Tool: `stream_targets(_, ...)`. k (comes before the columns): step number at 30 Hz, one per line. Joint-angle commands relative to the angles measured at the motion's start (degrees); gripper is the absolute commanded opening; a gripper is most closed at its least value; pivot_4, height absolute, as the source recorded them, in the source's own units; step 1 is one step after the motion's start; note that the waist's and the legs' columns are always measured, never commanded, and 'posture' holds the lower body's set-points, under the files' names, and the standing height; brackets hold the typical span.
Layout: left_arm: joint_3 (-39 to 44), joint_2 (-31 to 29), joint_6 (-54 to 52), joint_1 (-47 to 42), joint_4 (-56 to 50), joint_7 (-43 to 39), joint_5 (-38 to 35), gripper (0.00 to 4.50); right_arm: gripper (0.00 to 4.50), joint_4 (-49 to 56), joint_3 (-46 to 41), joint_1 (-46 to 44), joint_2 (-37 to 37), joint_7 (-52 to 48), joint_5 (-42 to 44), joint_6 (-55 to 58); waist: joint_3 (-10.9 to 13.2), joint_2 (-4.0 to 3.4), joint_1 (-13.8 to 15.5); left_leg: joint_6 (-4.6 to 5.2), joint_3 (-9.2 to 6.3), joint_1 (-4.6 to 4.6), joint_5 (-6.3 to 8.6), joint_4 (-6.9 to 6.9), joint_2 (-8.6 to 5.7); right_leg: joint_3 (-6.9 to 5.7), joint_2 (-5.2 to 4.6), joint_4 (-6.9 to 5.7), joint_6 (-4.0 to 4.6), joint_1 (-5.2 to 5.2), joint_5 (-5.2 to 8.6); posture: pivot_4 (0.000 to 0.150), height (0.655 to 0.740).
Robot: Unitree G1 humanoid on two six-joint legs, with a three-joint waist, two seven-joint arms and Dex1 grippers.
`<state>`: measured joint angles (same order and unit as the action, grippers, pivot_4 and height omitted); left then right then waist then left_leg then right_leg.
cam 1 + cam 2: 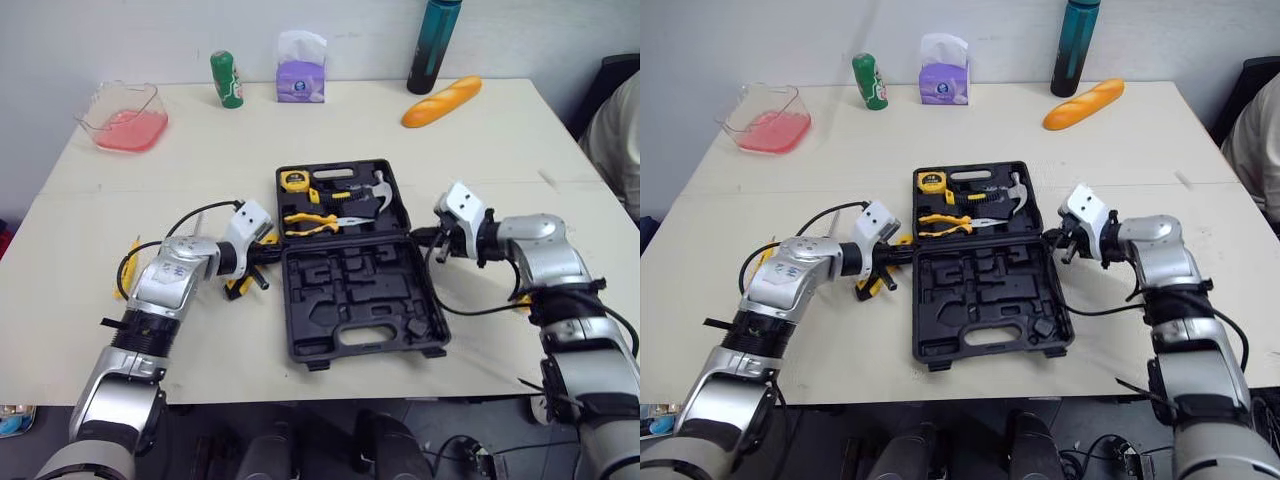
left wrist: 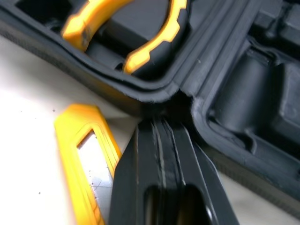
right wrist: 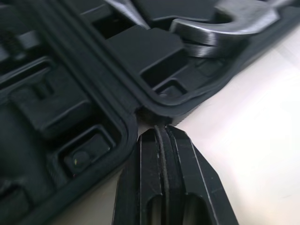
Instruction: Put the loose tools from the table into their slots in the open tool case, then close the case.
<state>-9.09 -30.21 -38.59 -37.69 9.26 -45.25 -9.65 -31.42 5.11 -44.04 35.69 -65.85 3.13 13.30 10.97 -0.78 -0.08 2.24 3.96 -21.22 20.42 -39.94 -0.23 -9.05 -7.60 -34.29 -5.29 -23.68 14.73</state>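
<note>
knife (image 2: 82, 145) lies loose beside the case (image 1: 310, 300); i'd open the closed left gripper (image 2: 159, 126) for it; right gripper (image 3: 160, 131) closed too.

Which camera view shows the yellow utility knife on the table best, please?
The left wrist view: the yellow utility knife lies close up beside the tool case. Both eye views show yellow bits of it under the left gripper.

We log the right gripper (image 3: 161, 136) with its two black fingers pressed flat together, nothing between them. The tips sit just at the notch where the two halves of the black tool case (image 3: 154, 56) meet. We note a hammer (image 3: 234, 21) seated in one half, steel head showing, and cream table (image 3: 267, 122) beside the case.
</note>
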Motion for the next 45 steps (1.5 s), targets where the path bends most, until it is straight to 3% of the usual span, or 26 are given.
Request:
stream_targets(1,-2.34,1.21,3.42,0.29,-6.05,-3.97,-1.44,0.07,0.00,13.41,0.06,5.07,-0.64,-2.29,4.69,4.94,0.00,0.00,0.26,0.00,0.00,-0.02,0.00,-0.03,-0.01,0.00,0.00,-0.02,0.00,0.00,0.00,0.150,0.7394)
stream_targets(7,-2.48,2.79,4.50,0.26,-5.93,-4.46,-0.94,0.07,0.00,25.90,-3.27,12.69,1.33,0.88,6.87,12.18,0.00,0.00,1.12,0.00,-0.03,-0.01,0.00,-0.10,-0.02,0.01,-0.02,-0.04,0.00,0.02,0.00,0.150,0.7394)
stream_targets(22,-2.52,8.49,7.57,-3.66,1.49,-3.48,3.27,0.07,0.00,26.65,-6.41,14.66,5.05,5.62,5.48,14.68,0.00,0.02,1.99,0.06,-0.02,-0.01,-0.02,-0.17,-0.10,-0.06,-0.07,-0.07,-0.07,0.07,-0.04,0.150,0.7394)
stream_targets(28,5.47,0.68,7.59,2.36,-4.04,-4.33,1.04,0.07,0.00,31.27,-10.66,19.52,11.10,7.93,4.59,15.24,0.00,0.03,1.56,0.07,-0.02,-0.03,-0.01,-0.11,-0.08,-0.05,-0.06,-0.03,-0.07,0.04,-0.04,0.150,0.7394)
stream_targets(34,28.21,-11.67,-3.69,20.62,-23.22,-12.63,-17.48,0.07,0.00,40.14,-26.91,29.83,16.34,8.36,12.65,22.36,0.01,0.01,0.71,-0.01,0.03,0.02,0.03,-0.04,0.07,0.03,0.02,0.02,-0.04,0.00,-0.02,0.150,0.7394)
stream_targets(37,42.83,-17.55,-10.07,32.26,-24.51,-15.82,-23.21,0.89,0.88,40.91,-36.52,37.26,19.31,4.72,16.56,25.50,0.00,0.01,0.99,-0.04,-0.13,0.09,0.06,-0.08,0.11,0.22,0.00,0.13,-0.02,0.18,-0.02,0.150,0.7394)
stream_targets(39,50.69,-20.28,-11.14,38.92,-21.82,-17.50,-23.71,1.77,1.83,39.83,-41.24,41.78,21.34,2.49,17.20,25.35,0.01,0.01,1.38,-0.03,-0.17,0.17,0.07,-0.09,0.09,0.28,-0.01,0.13,-0.02,0.28,-0.01,0.150,0.7394)
stream_targets(44,63.51,-22.18,3.60,55.64,-9.58,-15.35,-12.84,4.04,4.30,30.06,-49.02,47.42,25.29,2.45,15.55,22.34,0.00,0.00,1.36,0.10,-0.07,0.22,0.24,-0.07,0.03,0.29,-0.07,0.42,-0.02,0.25,-0.01,0.150,0.7394)
stream_targets(45,65.23,-22.38,4.81,57.54,-7.57,-14.79,-12.14,4.37,4.50,27.97,-49.41,48.36,26.00,2.47,14.72,20.70,-0.01,0.01,1.32,0.10,-0.07,0.20,0.30,-0.06,0.05,0.31,-0.09,0.45,-0.01,0.22,0.00,0.150,0.7394)
